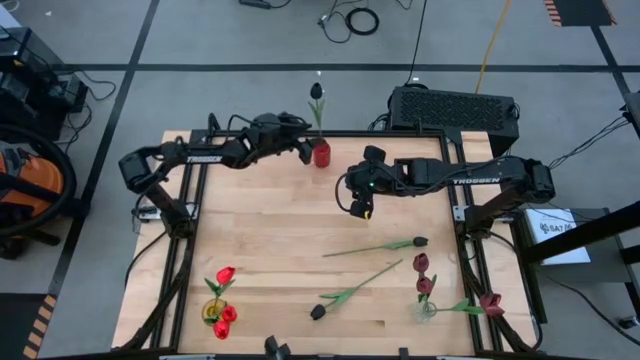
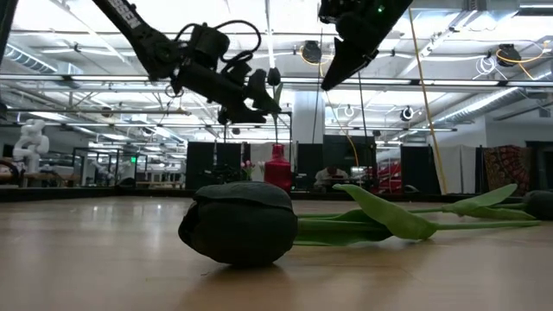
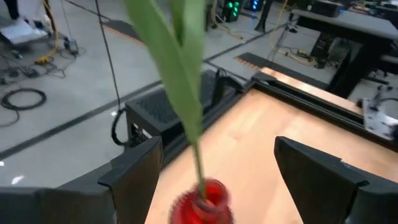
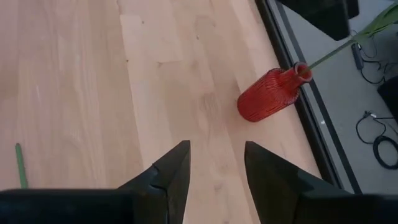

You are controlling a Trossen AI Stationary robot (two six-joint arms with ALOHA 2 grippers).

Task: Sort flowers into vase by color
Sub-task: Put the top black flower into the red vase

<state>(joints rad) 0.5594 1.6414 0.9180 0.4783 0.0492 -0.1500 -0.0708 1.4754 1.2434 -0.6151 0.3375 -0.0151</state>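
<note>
A red ribbed vase (image 1: 321, 153) stands at the table's far edge and holds one black tulip (image 1: 317, 90) upright by its stem. My left gripper (image 1: 306, 150) is open beside the vase. In its wrist view its fingers (image 3: 134, 180) stand wide on either side of the stem (image 3: 198, 158) above the vase mouth (image 3: 205, 200), touching nothing. My right gripper (image 1: 360, 207) hangs open over the table's middle, above bare wood (image 4: 217, 168). Two black tulips (image 1: 420, 241) (image 1: 318, 312) lie flat on the table; one head (image 2: 240, 220) fills the low view's foreground.
A yellowish vase with red tulips (image 1: 220, 308) stands at the near left corner. A clear vase with maroon tulips (image 1: 425, 290) stands near right, one maroon head (image 1: 490, 303) drooping over the edge. A black box (image 1: 455, 108) sits beyond the far edge.
</note>
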